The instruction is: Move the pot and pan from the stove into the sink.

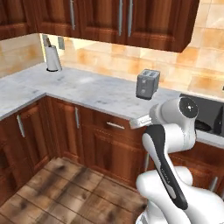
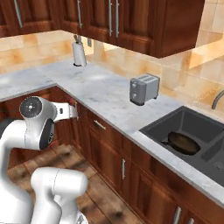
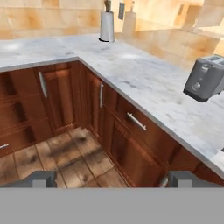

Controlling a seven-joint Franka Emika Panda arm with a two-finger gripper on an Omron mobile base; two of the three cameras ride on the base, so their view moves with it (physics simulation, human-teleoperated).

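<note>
The pan (image 2: 183,142) already lies in the sink (image 2: 154,125), at four o'clock of the toaster (image 2: 143,89); the pot remains. The tool (image 3: 111,179) stands spread, empty.

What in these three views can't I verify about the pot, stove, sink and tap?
- Pot and stove: neither appears, so the pot's place is unknown.
- Sink: right base view's edge cuts it; the pan lies inside.
- Tap: cut by that edge.
- Sink, left base view: largely behind the arm.
</note>
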